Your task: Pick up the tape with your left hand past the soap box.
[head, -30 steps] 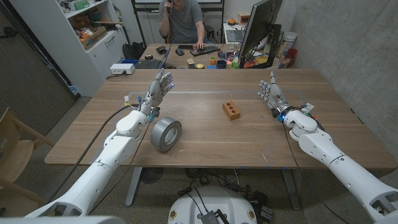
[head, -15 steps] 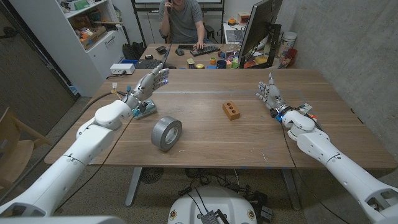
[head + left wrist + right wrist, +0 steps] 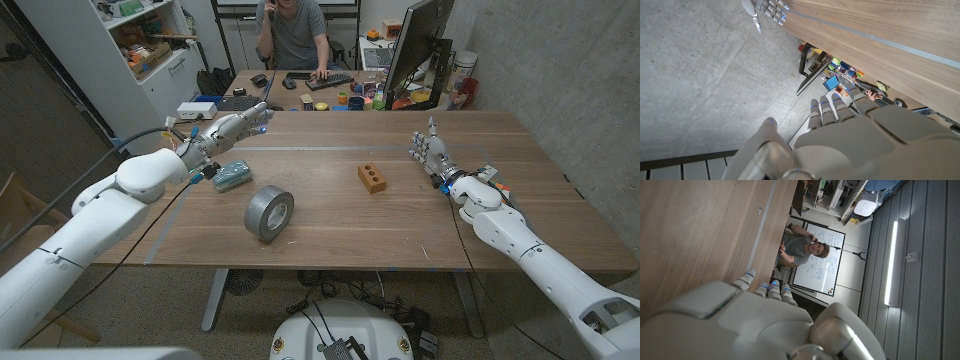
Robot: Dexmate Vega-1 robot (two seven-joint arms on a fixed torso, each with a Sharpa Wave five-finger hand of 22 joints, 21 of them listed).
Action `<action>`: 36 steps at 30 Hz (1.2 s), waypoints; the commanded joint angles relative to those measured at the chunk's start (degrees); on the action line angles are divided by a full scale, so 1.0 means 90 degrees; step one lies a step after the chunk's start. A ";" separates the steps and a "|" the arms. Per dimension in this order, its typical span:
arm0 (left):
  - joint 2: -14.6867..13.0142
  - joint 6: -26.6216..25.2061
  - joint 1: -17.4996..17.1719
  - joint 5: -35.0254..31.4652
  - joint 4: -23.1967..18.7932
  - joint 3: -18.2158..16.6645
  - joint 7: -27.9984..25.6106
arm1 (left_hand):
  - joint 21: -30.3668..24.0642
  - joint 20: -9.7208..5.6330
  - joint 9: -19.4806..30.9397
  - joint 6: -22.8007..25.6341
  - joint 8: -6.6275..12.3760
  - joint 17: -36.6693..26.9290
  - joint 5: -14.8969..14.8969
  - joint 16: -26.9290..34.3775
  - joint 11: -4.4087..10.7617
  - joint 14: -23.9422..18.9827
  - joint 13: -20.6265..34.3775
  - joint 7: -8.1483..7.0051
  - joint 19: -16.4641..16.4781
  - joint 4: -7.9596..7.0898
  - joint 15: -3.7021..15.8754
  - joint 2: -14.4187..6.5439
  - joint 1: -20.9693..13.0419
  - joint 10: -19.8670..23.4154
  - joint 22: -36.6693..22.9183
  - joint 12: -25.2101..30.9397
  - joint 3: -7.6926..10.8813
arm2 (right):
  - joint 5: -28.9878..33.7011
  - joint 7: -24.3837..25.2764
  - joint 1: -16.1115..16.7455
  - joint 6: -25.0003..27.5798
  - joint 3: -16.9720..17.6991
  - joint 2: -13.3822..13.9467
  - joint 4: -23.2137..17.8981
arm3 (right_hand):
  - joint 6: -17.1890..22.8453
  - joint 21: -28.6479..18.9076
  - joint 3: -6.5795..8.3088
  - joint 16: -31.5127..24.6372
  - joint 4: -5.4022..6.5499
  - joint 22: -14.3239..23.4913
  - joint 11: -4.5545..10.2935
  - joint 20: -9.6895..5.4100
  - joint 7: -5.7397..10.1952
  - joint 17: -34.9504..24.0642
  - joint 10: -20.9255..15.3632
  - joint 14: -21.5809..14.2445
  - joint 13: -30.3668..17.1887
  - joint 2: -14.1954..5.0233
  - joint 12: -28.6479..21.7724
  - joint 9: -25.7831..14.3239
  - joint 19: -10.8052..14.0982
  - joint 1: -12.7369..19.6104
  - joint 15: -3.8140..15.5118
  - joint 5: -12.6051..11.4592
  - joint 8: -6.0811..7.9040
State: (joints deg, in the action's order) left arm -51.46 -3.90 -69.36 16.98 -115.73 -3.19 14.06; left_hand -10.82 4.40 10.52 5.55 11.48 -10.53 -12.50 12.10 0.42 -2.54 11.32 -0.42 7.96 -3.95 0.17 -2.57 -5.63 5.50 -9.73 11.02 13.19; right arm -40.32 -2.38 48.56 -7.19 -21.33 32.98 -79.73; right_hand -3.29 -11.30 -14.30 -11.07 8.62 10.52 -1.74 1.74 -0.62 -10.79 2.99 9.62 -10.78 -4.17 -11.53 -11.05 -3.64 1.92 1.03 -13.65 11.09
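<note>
Your left hand (image 3: 233,127) now swung out past the soap box (image 3: 231,176), fingers spread, empty, tape (image 3: 268,213) untouched on the surface (image 3: 330,220).

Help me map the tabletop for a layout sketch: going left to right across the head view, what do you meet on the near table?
Left hand → soap box → tape → brick → right hand.

office: monitor (image 3: 412,45), keyboard (image 3: 318,81), shelves (image 3: 140,40).
</note>
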 commanded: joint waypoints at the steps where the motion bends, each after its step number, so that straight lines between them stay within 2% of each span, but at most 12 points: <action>1: -0.0392 -0.0561 -0.1070 -0.0886 -0.1100 -0.1083 0.0322 | -0.0054 0.0003 0.0035 0.0069 0.0028 -0.0020 -0.0013 0.0033 0.0015 -0.0080 0.0017 -0.0004 0.0101 0.0084 0.0008 0.0050 -0.0113 0.0051 -0.0025 0.0035 0.0007 | 0.0077 -0.0063 -0.0120 -0.0015 -0.0106 -0.0100 0.0074 | -0.0006 -0.0048 -0.0049 -0.0025 0.0004 0.0028 -0.0034 -0.0006 -0.0007 -0.0018 0.0002 0.0182 -0.0026 -0.0071 -0.0041 -0.0028 -0.0031 0.0006 0.0011 -0.0042 0.0050; 4: -0.0431 -0.1109 -0.1329 -0.1357 -0.1635 -0.1298 0.0338 | -0.0067 -0.0045 0.0035 0.0118 0.0046 -0.0017 -0.0012 0.0046 0.0001 -0.0126 0.0018 0.0010 0.0161 0.0146 0.0014 0.0089 -0.0183 0.0103 -0.0024 0.0053 0.0015 | 0.0101 -0.0087 -0.0153 -0.0045 -0.0135 -0.0137 0.0141 | -0.0006 -0.0048 -0.0052 -0.0023 0.0004 0.0028 -0.0035 -0.0004 -0.0007 -0.0018 0.0000 0.0186 -0.0026 -0.0072 -0.0041 -0.0028 -0.0033 0.0007 0.0013 -0.0042 0.0049; 6: -0.0578 -0.1442 -0.1442 -0.1707 -0.1962 -0.1384 0.0506 | -0.0075 -0.0051 0.0035 0.0143 0.0055 -0.0014 -0.0013 0.0054 -0.0005 -0.0156 0.0018 0.0006 0.0204 0.0195 0.0012 0.0110 -0.0244 0.0136 -0.0023 0.0062 0.0026 | 0.0109 -0.0094 -0.0163 -0.0077 -0.0143 -0.0165 0.0184 | -0.0008 -0.0047 -0.0053 -0.0024 0.0004 0.0028 -0.0038 -0.0008 -0.0007 -0.0018 0.0003 0.0184 -0.0026 -0.0072 -0.0040 -0.0028 -0.0035 0.0007 0.0015 -0.0042 0.0049; 9: -0.0811 -0.1801 -0.1596 -0.2383 -0.2346 -0.1394 0.0712 | -0.0078 -0.0023 0.0036 0.0149 0.0058 -0.0012 -0.0014 0.0057 0.0002 -0.0177 0.0017 -0.0009 0.0237 0.0251 0.0024 0.0130 -0.0315 0.0141 -0.0022 0.0060 0.0042 | 0.0103 -0.0119 -0.0167 -0.0137 -0.0145 -0.0206 0.0236 | -0.0007 -0.0046 -0.0055 -0.0024 0.0004 0.0028 -0.0036 -0.0009 -0.0006 -0.0018 0.0002 0.0186 -0.0026 -0.0073 -0.0040 -0.0029 -0.0037 0.0008 0.0015 -0.0043 0.0049; 11: -0.0836 -0.2038 -0.1616 -0.2642 -0.2501 -0.1345 0.0858 | -0.0078 -0.0033 0.0037 0.0157 0.0062 -0.0011 -0.0017 0.0059 0.0037 -0.0190 0.0017 -0.0012 0.0255 0.0299 0.0025 0.0146 -0.0377 0.0147 -0.0022 0.0059 0.0056 | 0.0091 -0.0140 -0.0164 -0.0174 -0.0143 -0.0230 0.0262 | -0.0009 -0.0047 -0.0056 -0.0024 0.0004 0.0028 -0.0037 -0.0007 -0.0002 -0.0018 0.0001 0.0185 -0.0026 -0.0074 -0.0040 -0.0029 -0.0035 0.0008 0.0014 -0.0043 0.0048; 14: -0.0765 -0.2313 -0.1607 -0.2800 -0.2632 -0.1265 0.1080 | -0.0072 -0.0037 0.0038 0.0240 0.0095 -0.0008 -0.0024 0.0064 0.0042 -0.0224 0.0018 -0.0038 0.0282 0.0406 0.0037 0.0177 -0.0518 0.0159 -0.0022 0.0058 0.0090 | 0.0070 -0.0156 -0.0158 -0.0205 -0.0133 -0.0254 0.0284 | -0.0010 -0.0046 -0.0057 -0.0023 0.0004 0.0028 -0.0038 -0.0009 -0.0008 -0.0018 0.0000 0.0187 -0.0026 -0.0075 -0.0041 -0.0029 -0.0037 0.0008 0.0014 -0.0043 0.0048; 19: -0.0831 -0.2649 -0.1691 -0.3447 -0.2909 -0.1071 0.1200 | -0.0094 0.0023 0.0042 0.0421 0.0144 -0.0010 -0.0023 0.0117 0.0100 -0.0412 0.0020 -0.0051 0.0430 0.0620 0.0010 0.0254 -0.0788 0.0309 -0.0026 0.0100 0.0143 | 0.0082 -0.0182 -0.0157 -0.0312 -0.0123 -0.0290 0.0369 | -0.0011 -0.0047 -0.0060 -0.0022 0.0004 0.0028 -0.0031 -0.0005 -0.0007 -0.0018 0.0001 0.0191 -0.0026 -0.0076 -0.0040 -0.0029 -0.0036 0.0010 0.0014 -0.0044 0.0047; 22: -0.0786 -0.2704 -0.1703 -0.3768 -0.2978 -0.0944 0.1172 | -0.0118 0.0075 0.0046 0.0471 0.0142 -0.0013 -0.0015 0.0135 0.0178 -0.0516 0.0028 -0.0089 0.0556 0.0741 0.0136 0.0316 -0.0931 0.0458 -0.0032 0.0143 0.0161 | 0.0033 -0.0210 -0.0155 -0.0314 -0.0108 -0.0314 0.0404 | -0.0012 -0.0046 -0.0061 -0.0022 0.0004 0.0028 -0.0029 -0.0006 -0.0007 -0.0018 0.0000 0.0192 -0.0026 -0.0078 -0.0040 -0.0029 -0.0038 0.0011 0.0006 -0.0045 0.0047; 26: -0.0712 -0.2741 -0.1684 -0.4001 -0.3046 -0.0857 0.1251 | -0.0126 0.0065 0.0047 0.0493 0.0143 -0.0015 -0.0014 0.0139 0.0220 -0.0555 0.0032 -0.0101 0.0605 0.0798 0.0149 0.0353 -0.0997 0.0531 -0.0034 0.0165 0.0165 | 0.0061 -0.0260 -0.0168 -0.0368 -0.0122 -0.0317 0.0465 | -0.0012 -0.0046 -0.0064 -0.0021 0.0004 0.0028 -0.0058 -0.0005 -0.0009 -0.0018 -0.0001 0.0196 -0.0027 -0.0079 -0.0040 -0.0029 -0.0039 0.0011 0.0006 -0.0045 0.0047; 28: -0.0777 -0.2813 -0.1714 -0.4257 -0.3139 -0.0834 0.1296 | -0.0135 0.0166 0.0049 0.0506 0.0138 -0.0019 -0.0012 0.0136 0.0271 -0.0579 0.0038 -0.0127 0.0665 0.0870 0.0142 0.0411 -0.1076 0.0558 -0.0037 0.0166 0.0165 | 0.0038 -0.0261 -0.0163 -0.0367 -0.0105 -0.0321 0.0466 | -0.0017 -0.0042 -0.0065 -0.0021 0.0004 0.0028 -0.0052 0.0002 -0.0014 -0.0018 -0.0002 0.0196 -0.0027 -0.0081 -0.0041 -0.0029 -0.0049 0.0012 0.0004 -0.0045 0.0045; 33: -0.0665 -0.2950 -0.1652 -0.4343 -0.3174 -0.0716 0.1514 | -0.0143 0.0229 0.0051 0.0559 0.0146 -0.0023 -0.0025 0.0126 0.0297 -0.0601 0.0045 -0.0250 0.0744 0.0979 0.0153 0.0464 -0.1215 0.0566 -0.0040 0.0155 0.0183 | 0.0034 -0.0272 -0.0170 -0.0436 -0.0081 -0.0339 0.0518 | -0.0018 -0.0039 -0.0067 -0.0021 0.0004 0.0028 -0.0048 0.0016 -0.0012 -0.0019 -0.0001 0.0197 -0.0027 -0.0084 -0.0040 -0.0029 -0.0058 0.0013 0.0013 -0.0046 0.0045; 36: -0.0720 -0.2956 -0.1619 -0.4641 -0.3110 -0.0482 0.1415 | -0.0138 0.0236 0.0052 0.0583 0.0151 -0.0024 -0.0029 0.0121 0.0308 -0.0598 0.0047 -0.0262 0.0747 0.1000 0.0157 0.0449 -0.1256 0.0567 -0.0041 0.0152 0.0201 | 0.0013 -0.0295 -0.0173 -0.0425 -0.0062 -0.0319 0.0511 | -0.0015 -0.0039 -0.0068 -0.0022 0.0004 0.0028 -0.0046 0.0018 -0.0016 -0.0019 0.0002 0.0196 -0.0027 -0.0085 -0.0039 -0.0029 -0.0060 0.0013 0.0013 -0.0047 0.0046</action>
State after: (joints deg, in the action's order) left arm -58.00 -28.21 -84.13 -18.14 -142.41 -10.94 25.41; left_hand -11.92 6.47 10.81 10.36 12.36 -10.54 -12.49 13.19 3.07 -7.39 11.61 -2.36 14.11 4.53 1.48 1.49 -16.03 10.21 -10.02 11.92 14.69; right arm -39.87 -4.50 47.12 -10.30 -22.35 30.24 -75.80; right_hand -3.29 -11.30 -14.53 -11.07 8.86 10.52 -1.96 1.74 -0.62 -10.79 2.77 9.62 -10.78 -4.17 -11.53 -11.05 -3.64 1.92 1.03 -13.65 11.09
